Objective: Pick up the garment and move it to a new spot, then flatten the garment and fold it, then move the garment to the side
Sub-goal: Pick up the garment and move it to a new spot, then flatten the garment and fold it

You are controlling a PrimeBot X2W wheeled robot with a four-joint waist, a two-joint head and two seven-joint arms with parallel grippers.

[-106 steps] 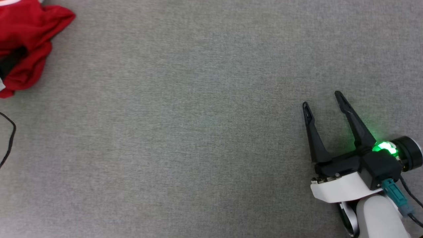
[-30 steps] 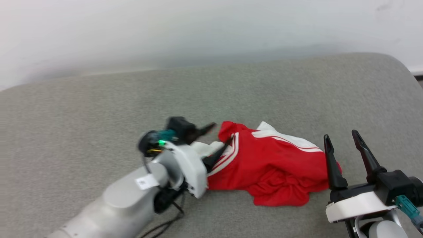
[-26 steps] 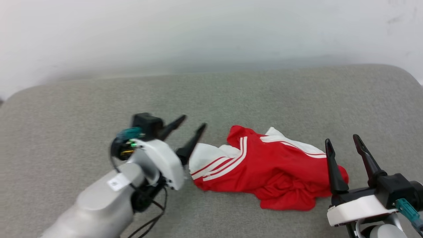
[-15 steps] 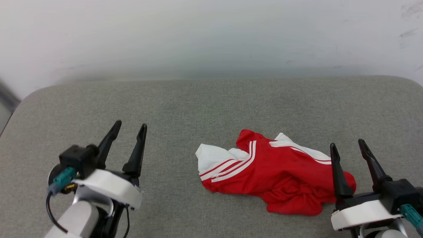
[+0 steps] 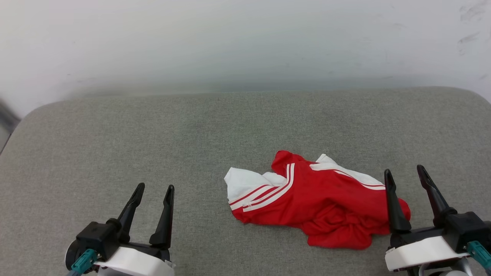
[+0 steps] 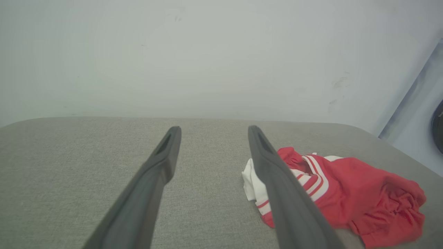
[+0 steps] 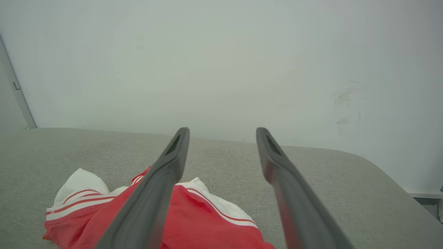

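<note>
The garment (image 5: 318, 201) lies crumpled on the grey cushioned surface (image 5: 191, 138), right of centre: red cloth with a white sleeve and red-and-white stripes at its left end. No print shows. My left gripper (image 5: 155, 187) stands open at the lower left, well clear of the cloth, with nothing between its fingers. My right gripper (image 5: 404, 171) is open at the lower right, its left finger in front of the garment's right end. In the left wrist view the garment (image 6: 346, 193) lies right of my open gripper (image 6: 213, 128). In the right wrist view the garment (image 7: 193, 214) lies below and left of the open gripper (image 7: 221, 129).
A pale wall (image 5: 245, 42) rises right behind the cushioned surface. The surface's rounded left corner (image 5: 27, 115) and right corner (image 5: 473, 96) show. A broad stretch of bare grey fabric lies left of the garment.
My left gripper drew back from the garment's white sleeve to the lower left, open. The garment stays crumpled where it was dropped. The head camera rose and shifted.
</note>
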